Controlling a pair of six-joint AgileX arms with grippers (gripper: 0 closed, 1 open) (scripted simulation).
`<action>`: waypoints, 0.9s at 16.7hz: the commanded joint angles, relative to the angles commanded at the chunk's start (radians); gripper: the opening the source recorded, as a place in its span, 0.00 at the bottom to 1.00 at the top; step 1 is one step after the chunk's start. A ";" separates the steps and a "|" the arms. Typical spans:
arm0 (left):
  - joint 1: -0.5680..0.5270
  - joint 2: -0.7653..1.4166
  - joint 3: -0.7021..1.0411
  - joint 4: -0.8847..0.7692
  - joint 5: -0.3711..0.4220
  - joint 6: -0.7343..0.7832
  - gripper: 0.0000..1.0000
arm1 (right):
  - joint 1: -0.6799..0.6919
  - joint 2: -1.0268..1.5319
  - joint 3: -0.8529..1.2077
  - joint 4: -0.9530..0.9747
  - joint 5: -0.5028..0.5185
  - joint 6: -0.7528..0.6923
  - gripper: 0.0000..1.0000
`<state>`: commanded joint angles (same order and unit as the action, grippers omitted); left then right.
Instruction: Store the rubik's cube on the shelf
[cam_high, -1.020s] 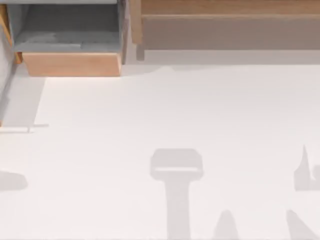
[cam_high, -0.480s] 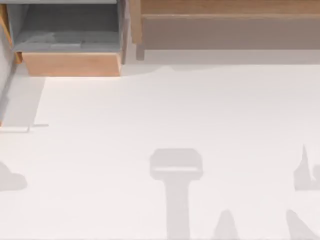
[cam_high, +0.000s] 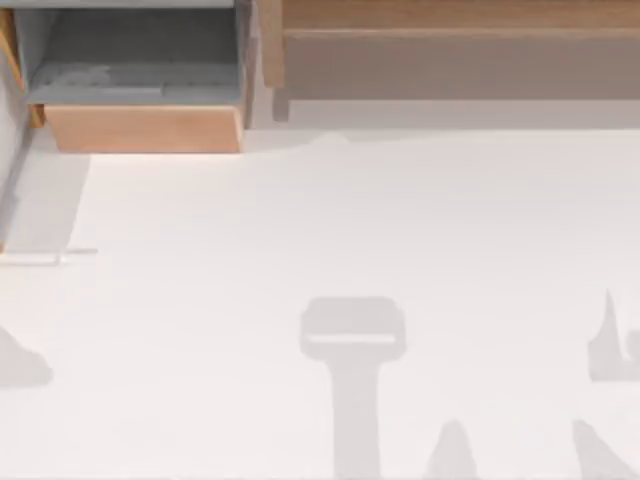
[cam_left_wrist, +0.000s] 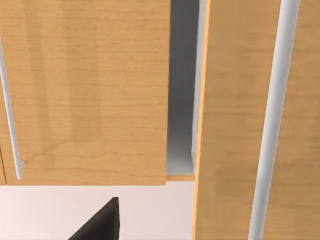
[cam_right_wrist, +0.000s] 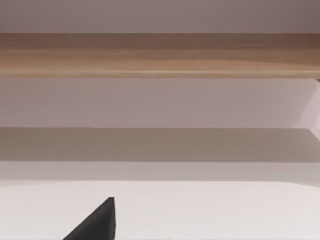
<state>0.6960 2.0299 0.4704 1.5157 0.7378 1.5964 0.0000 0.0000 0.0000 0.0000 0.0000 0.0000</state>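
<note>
The one thing that has moved over the last second is the soft shadow (cam_high: 20, 362) at the left edge of the counter (cam_high: 300, 220). It has gone from a rounded blob to a more pointed shape, which I read as my left arm shifting up there. The other shadows, near and to the right, lie just as they did.

The shelf (cam_high: 450, 62) runs along the far side of the counter, from the middle out to the right, with its tan top board above the shaded face. Left of it, at the far left, stands the wooden box (cam_high: 145, 128) with its grey inside facing up. Where the rubik's cube is I cannot tell from here, so I cannot say how far the storing has come.

The left gripper (cam_left_wrist: 100, 225) shows as a dark wedge in its own wrist view. It is close in front of light wood panels (cam_left_wrist: 85, 90) with pale rails, and a narrow grey gap (cam_left_wrist: 182, 80) runs between them. My guess is the arm is over by the box at the far left. The right gripper (cam_right_wrist: 97, 222) shows as a similar dark wedge, looking across the bare counter at the shelf board (cam_right_wrist: 160, 55), well apart from it. It seems to be held back and level so the shelf front is squarely ahead. For either arm, I cannot tell whether the jaws are wide or narrow, or whether they carry anything.

Before I commit to any move toward the shelf, I would want the cube found.
</note>
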 joint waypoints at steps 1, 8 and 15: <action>0.006 -0.003 -0.008 0.004 0.006 0.000 1.00 | 0.000 0.000 0.000 0.000 0.000 0.000 1.00; 0.035 -0.016 -0.044 0.025 0.035 0.002 1.00 | 0.000 0.000 0.000 0.000 0.000 0.000 1.00; 0.099 -0.028 0.065 -0.108 -0.032 -0.043 1.00 | 0.000 0.000 0.000 0.000 0.000 0.000 1.00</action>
<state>0.7952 2.0023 0.5350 1.4081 0.7053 1.5535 0.0000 0.0000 0.0000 0.0000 0.0000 0.0000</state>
